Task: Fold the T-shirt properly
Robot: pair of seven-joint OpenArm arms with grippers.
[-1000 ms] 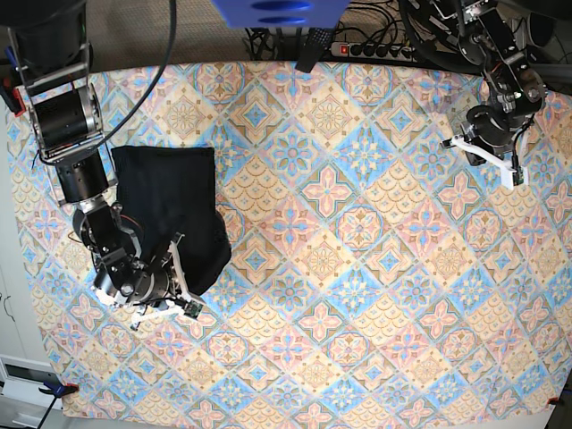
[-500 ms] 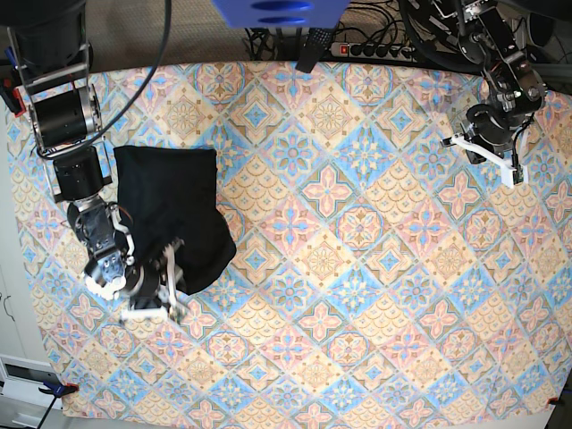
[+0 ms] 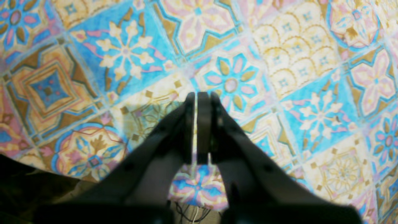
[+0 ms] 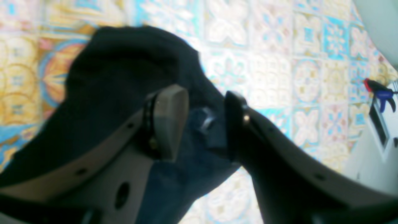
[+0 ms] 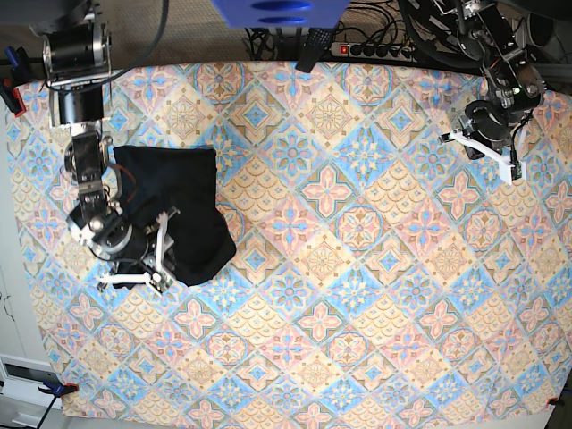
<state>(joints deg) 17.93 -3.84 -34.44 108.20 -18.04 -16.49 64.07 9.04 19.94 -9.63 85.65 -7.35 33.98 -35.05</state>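
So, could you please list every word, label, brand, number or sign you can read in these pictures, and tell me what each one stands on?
None: no text can be read in any view.
T-shirt: plain black, no print or readable tag showing.
Tablecloth: pattern only, no lettering.
Blue object at the top edge of the base view: raised oval shapes, too blurred to read as text.
Power strip: any markings are too small to read.

Table under patterned tablecloth (image 5: 357, 295); black T-shirt (image 5: 183, 206) folded near left edge.
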